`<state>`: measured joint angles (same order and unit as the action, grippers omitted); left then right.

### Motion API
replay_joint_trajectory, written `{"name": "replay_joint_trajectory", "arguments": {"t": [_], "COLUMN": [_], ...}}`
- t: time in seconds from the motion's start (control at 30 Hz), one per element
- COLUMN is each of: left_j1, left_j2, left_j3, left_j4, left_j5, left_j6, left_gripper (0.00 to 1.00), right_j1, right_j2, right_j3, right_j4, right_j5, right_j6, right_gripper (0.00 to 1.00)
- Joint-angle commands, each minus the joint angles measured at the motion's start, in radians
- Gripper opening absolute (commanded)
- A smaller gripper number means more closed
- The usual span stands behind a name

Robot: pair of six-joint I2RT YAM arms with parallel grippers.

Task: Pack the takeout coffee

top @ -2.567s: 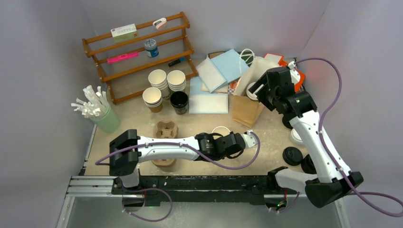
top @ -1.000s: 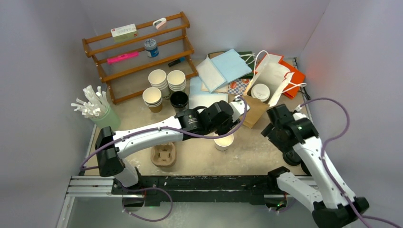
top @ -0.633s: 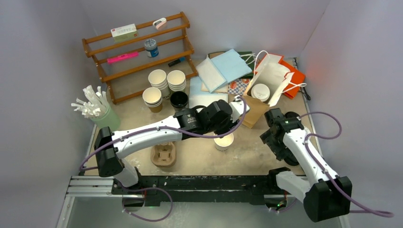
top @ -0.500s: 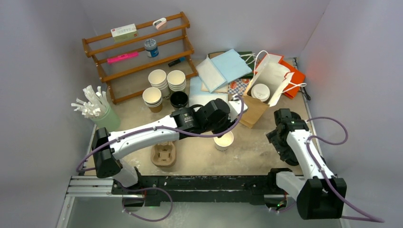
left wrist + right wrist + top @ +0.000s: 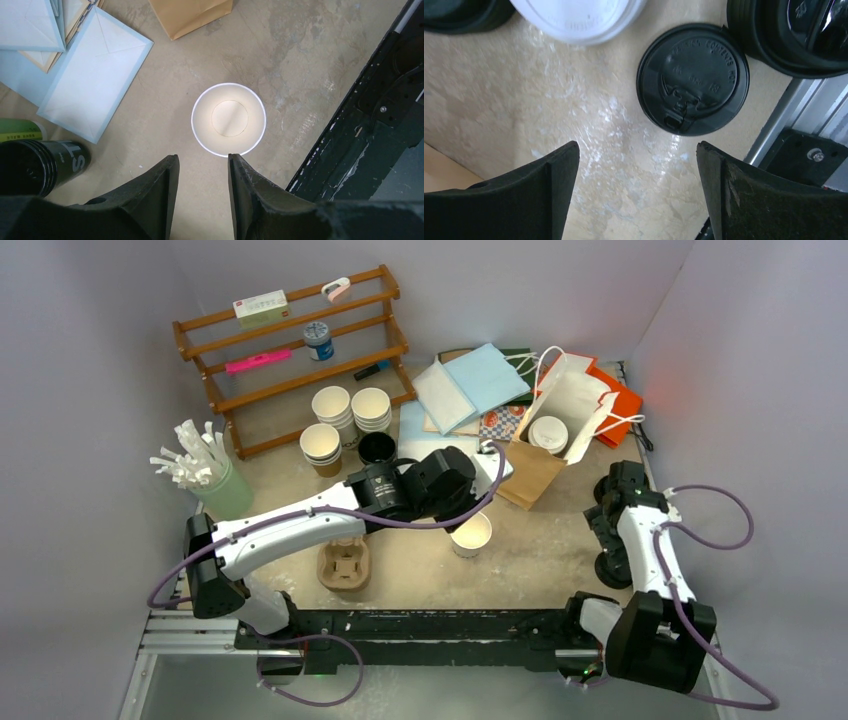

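Note:
One takeout coffee cup with a white lid (image 5: 548,433) stands inside the open paper bag (image 5: 524,478) at the back right. A second paper cup (image 5: 470,533) stands lidless and empty mid-table, white inside (image 5: 228,119). My left gripper (image 5: 458,508) hovers above it, open, its fingertips (image 5: 202,160) short of the rim with nothing between them. My right gripper (image 5: 608,530) hangs open over the table's right edge (image 5: 636,147). A loose black lid (image 5: 693,79) lies just beyond its fingers.
A white lid (image 5: 579,17) and stacked black lids (image 5: 794,35) lie beside the loose one. A pulp cup tray (image 5: 345,565) sits front left, spare cups (image 5: 340,410) and a black cup (image 5: 377,450) behind it. Blue envelopes (image 5: 95,82), a wooden rack (image 5: 290,350) and a stirrer cup (image 5: 215,485) are also there.
My right arm has drawn back from the bag to the lids at the right edge and opened wider. The lidded cup stays in the bag. My left arm has risen a little.

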<state>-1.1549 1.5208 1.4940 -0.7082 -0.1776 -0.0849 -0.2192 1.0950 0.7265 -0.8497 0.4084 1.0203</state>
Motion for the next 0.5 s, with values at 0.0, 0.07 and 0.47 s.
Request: {"name": "replay_joint_trajectory", "arguments": {"t": [0.0, 0.07, 0.47], "left_j1": [0.004, 0.004, 0.004], "left_j2": [-0.011, -0.006, 0.018], "left_j3": [0.064, 0.066, 0.080], "left_j4": [-0.020, -0.024, -0.051], "left_j5": [0.031, 0.050, 0.062], "left_j6": [0.004, -0.012, -0.044], "left_gripper": [0.42, 0.42, 0.41], "right_j1": [-0.087, -0.123, -0.219], "right_j2": [0.028, 0.060, 0.115], "right_j3": [0.014, 0.018, -0.032], "right_j4": [0.107, 0.141, 0.280], "right_j5": [-0.043, -0.082, -0.192], "right_j6": [-0.102, -0.147, -0.240], "right_gripper": [0.88, 0.87, 0.76]}}
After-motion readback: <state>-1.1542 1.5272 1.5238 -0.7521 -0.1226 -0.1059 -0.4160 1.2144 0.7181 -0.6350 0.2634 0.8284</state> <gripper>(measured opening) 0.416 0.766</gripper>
